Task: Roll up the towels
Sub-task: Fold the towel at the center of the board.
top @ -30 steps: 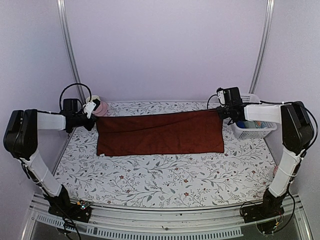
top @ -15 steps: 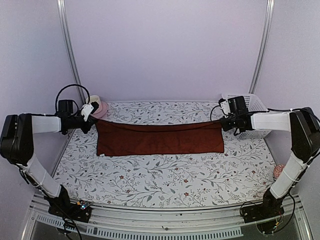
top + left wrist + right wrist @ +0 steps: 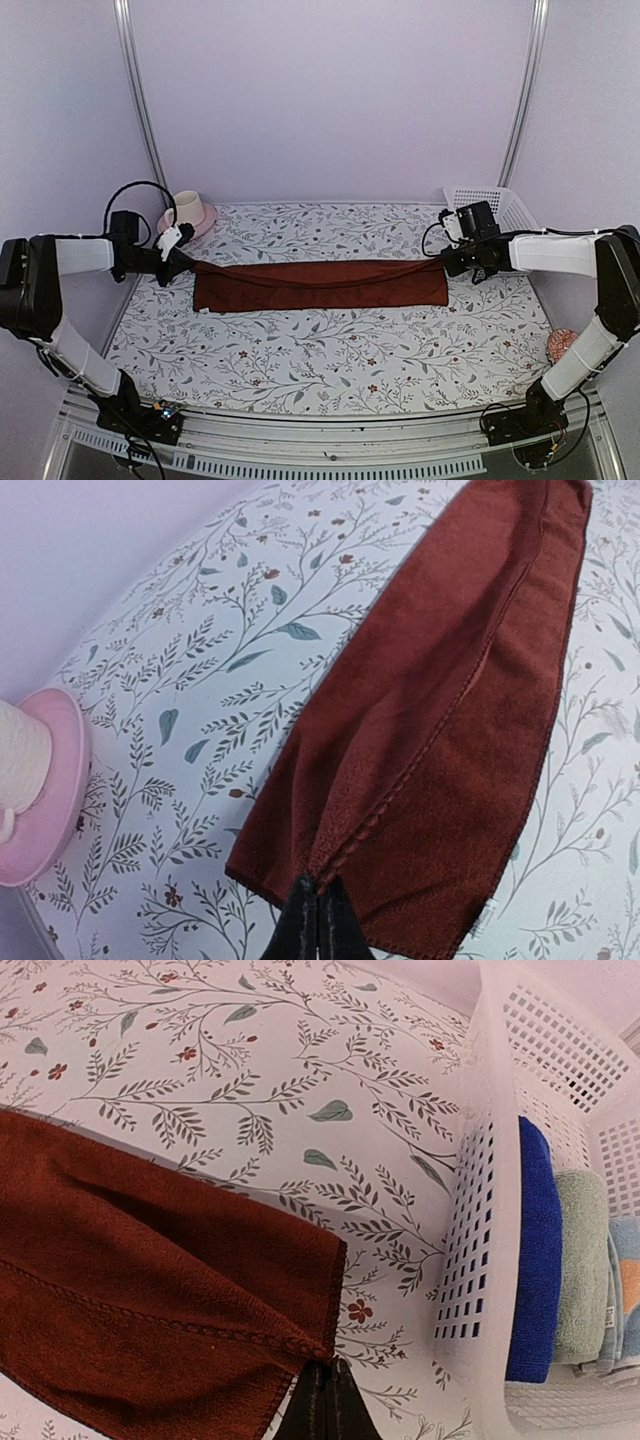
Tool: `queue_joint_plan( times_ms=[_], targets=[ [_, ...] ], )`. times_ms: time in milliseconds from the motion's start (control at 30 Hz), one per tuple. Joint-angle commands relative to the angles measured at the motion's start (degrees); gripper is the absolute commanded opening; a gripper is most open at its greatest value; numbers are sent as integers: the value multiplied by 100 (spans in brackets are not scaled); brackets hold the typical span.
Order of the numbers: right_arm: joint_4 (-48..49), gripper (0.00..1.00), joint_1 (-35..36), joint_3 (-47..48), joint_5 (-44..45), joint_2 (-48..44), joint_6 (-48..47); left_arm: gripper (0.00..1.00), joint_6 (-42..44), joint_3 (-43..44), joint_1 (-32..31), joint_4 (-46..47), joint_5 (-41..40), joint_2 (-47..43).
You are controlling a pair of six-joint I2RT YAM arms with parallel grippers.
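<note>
My left gripper and right gripper are pinched tight on opposite ends of the maroon towel, a long folded strip across mid-frame on the floral surface. The light-blue towel sits in the basket, far right.

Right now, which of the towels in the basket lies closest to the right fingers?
The dark blue towel, against the basket wall facing the right fingers; the grey-green towel and the pale blue towel lie beyond it.
</note>
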Motion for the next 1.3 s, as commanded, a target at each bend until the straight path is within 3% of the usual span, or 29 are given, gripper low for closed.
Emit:
queue_joint_plan(
  times_ms=[0,600,1267],
  targets=[
    [-506,2,245,-96,220,-282,264,0,675,8,51,-866,388,-108],
    [-1090,2,316,-418,892,-344,968,0,1687,-32,81,-1984,336,-191],
    [-1296,2,839,-538,1092,-413,1020,0,1828,185,178,-2101,20,219]
  ],
)
